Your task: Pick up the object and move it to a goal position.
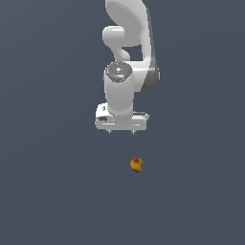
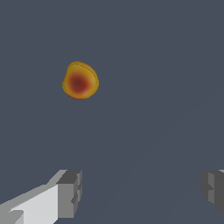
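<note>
Nothing of the job looks done yet: the tool (image 1: 121, 131) hangs spread wide and empty, well apart from the ball (image 1: 137, 165), which lies on the table off toward the exterior view's right. Reaching it, gripping, lifting and carrying to the goal all remain.

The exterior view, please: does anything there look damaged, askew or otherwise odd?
Nothing stands out. The orange-yellow ball lies whole on the plain grey surface, apart from the gripper, which is open above it with nothing between its fingers.
</note>
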`<state>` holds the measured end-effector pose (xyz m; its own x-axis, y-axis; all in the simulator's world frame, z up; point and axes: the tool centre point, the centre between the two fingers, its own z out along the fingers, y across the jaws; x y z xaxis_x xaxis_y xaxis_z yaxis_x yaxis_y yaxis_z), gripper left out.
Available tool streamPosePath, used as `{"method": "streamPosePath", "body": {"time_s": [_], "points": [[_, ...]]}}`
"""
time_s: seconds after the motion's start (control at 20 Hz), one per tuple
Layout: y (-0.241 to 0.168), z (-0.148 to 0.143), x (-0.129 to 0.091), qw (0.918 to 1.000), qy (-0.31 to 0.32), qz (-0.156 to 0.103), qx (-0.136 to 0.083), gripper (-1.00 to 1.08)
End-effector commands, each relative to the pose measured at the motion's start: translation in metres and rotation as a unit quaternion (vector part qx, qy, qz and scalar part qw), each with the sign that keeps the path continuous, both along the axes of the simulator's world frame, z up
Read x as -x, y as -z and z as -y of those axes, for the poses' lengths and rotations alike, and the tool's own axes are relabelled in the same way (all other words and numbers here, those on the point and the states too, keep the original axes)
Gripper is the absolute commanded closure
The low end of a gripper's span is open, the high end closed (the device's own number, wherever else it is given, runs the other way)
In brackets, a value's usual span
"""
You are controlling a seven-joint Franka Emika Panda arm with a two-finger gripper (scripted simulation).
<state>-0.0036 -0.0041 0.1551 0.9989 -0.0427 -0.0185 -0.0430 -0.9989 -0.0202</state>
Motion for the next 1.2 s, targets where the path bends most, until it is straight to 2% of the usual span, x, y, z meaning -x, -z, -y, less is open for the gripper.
{"method": "streamPosePath", "body": {"time_s": [0.0,0.75,1.15], "points": [[0.0,0.0,0.0,1.0,0.0,0.0,0.0,-0.92],[0.0,-0.01,-0.009,1.0,0.002,0.008,-0.004,-0.92],[0.009,-0.021,-0.029,0.9998,0.02,0.007,-0.002,-0.92]]}}
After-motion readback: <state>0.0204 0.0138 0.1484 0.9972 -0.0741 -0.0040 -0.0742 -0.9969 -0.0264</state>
